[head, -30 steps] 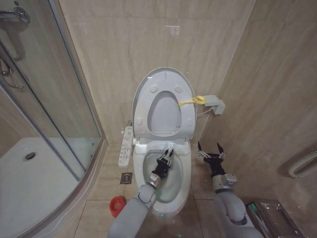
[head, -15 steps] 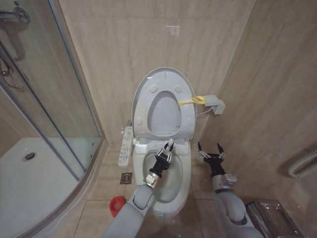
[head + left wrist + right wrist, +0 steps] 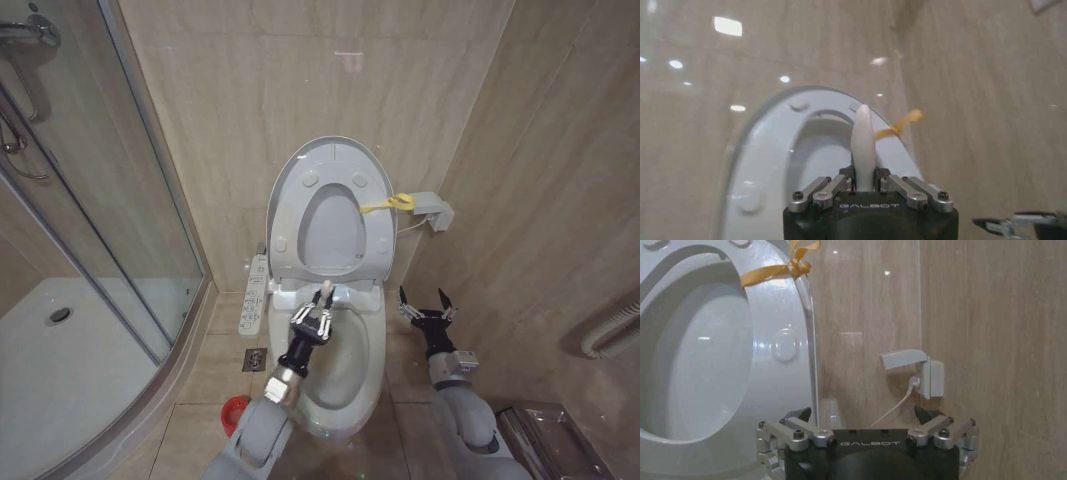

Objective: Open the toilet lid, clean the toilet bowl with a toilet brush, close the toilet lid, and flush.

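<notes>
The toilet lid stands raised against the wall with the seat ring, a yellow strap hanging at its edge. Below it the toilet bowl lies uncovered. My left gripper hovers over the bowl's back left rim, shut on the toilet brush's pale handle, whose tip points up toward the lid. In the left wrist view the handle sticks out between the left gripper's fingers; the brush head is hidden. My right gripper waits open, to the right of the bowl.
A red holder cup stands on the floor left of the bowl, near a floor drain. The button panel runs along the bowl's left side. A glass shower screen closes off the left; a wall box with a cable sits on the right.
My left gripper has moved left and up, carrying the brush handle with it. The right arm has stayed still.
</notes>
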{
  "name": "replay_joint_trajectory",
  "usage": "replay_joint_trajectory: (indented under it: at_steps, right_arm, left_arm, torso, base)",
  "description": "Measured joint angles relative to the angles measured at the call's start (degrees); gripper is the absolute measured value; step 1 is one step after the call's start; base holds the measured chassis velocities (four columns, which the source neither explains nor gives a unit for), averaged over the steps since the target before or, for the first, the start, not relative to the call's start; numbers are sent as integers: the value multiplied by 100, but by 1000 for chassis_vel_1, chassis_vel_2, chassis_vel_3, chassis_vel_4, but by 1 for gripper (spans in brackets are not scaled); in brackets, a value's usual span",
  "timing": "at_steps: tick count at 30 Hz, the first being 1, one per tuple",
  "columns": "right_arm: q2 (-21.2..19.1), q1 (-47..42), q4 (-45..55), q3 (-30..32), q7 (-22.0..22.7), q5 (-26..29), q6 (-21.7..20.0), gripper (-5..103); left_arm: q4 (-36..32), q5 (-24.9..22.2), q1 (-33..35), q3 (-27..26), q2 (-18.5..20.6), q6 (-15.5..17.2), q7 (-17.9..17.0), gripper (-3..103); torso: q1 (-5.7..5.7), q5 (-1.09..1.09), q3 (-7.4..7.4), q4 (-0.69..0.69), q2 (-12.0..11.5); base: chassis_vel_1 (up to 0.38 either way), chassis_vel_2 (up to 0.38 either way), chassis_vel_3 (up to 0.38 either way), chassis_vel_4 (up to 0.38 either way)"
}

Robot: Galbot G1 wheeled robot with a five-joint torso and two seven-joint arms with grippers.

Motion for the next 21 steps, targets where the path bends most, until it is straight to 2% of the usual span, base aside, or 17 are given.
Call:
replay_joint_trajectory:
  at_steps: [5,10,11,15,18,21]
  right_arm:
    - [0,0,0,0,0,0,0,100]
    - [0,0,0,0,-1,0,0,100]
    - [0,0,0,0,-1,0,0,100]
    - [0,0,0,0,0,0,0,100]
    - [0,0,0,0,0,0,0,100]
    - [0,0,0,0,0,0,0,100]
  left_arm:
    - [-469,-8,500,-285,84,8,-83,19]
    - [-1022,62,1319,-1015,62,-99,-244,19]
    - [-1022,62,1319,-1015,62,-99,-244,19]
    - [-1120,174,1717,-1342,0,-281,-342,19]
    - [-1128,195,2203,-1558,-75,-571,-469,19]
    - [-1027,197,2301,-1605,-117,-702,-531,19]
  torso:
    - [0,0,0,0,0]
    - [0,0,0,0,0]
    - [0,0,0,0,0]
    - [0,0,0,0,0]
    - [0,1,0,0,0]
    - [-1,1,0,0,0]
  base:
    - [0,0,0,0]
    - [0,0,0,0]
    - [0,0,0,0]
    - [0,0,0,0]
    - [0,0,0,0]
    - [0,0,0,0]
